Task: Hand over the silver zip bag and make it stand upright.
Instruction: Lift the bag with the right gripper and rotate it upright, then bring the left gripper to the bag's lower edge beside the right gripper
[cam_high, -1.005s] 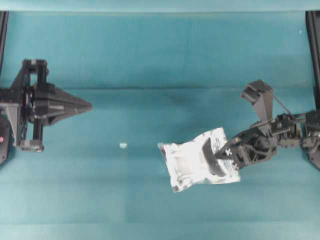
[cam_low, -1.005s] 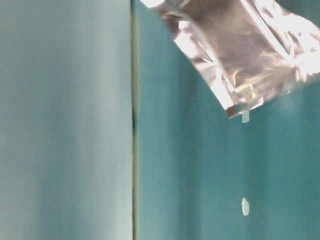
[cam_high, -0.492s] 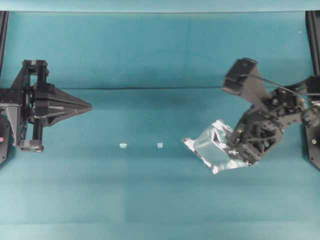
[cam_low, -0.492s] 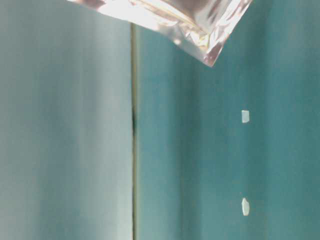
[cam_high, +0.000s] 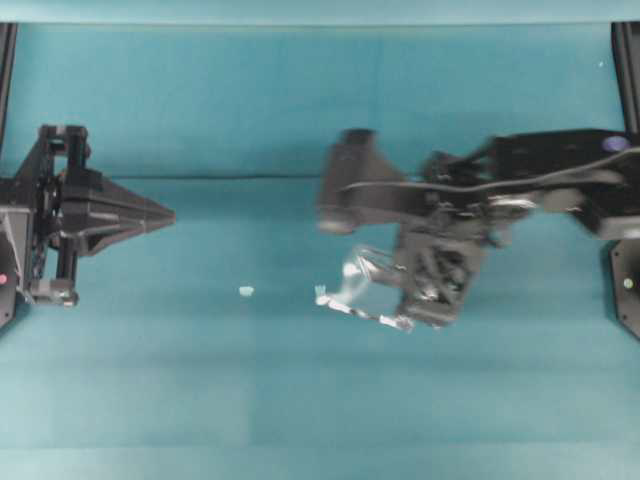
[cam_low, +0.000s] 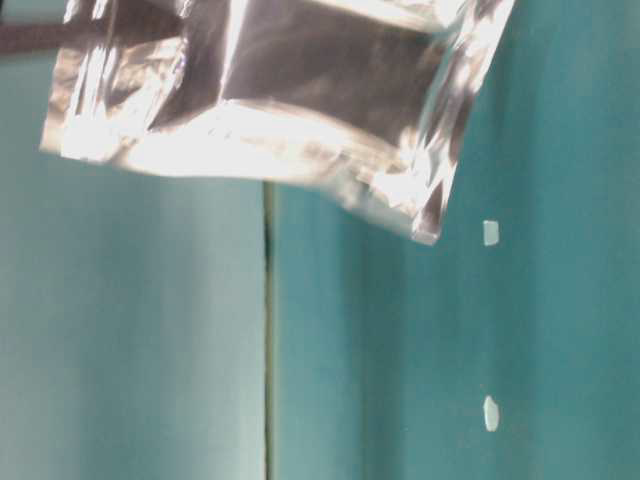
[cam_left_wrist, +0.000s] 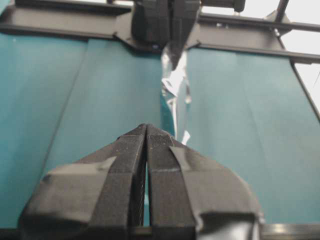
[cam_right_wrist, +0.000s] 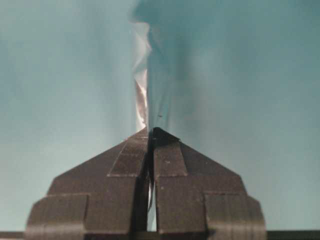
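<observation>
I count one silver zip bag (cam_high: 362, 290), two grippers, the left gripper (cam_high: 165, 214) near the table's left edge and the right gripper (cam_high: 425, 300) right of its middle. There are two tiny white scraps on the teal table (cam_high: 300, 400): one scrap (cam_high: 246, 291) left of centre, the other scrap (cam_high: 321, 291) just beside the bag's lower corner.

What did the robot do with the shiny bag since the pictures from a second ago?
The right gripper, still shut on the shiny, crinkled silver zip bag, lifted it higher above the teal cloth and swung it leftward toward the middle, turning it so it now hangs edge-on. That uncovered a second tiny white scrap. The left gripper stayed shut and waiting at its side, and the other white scrap did not move.
</observation>
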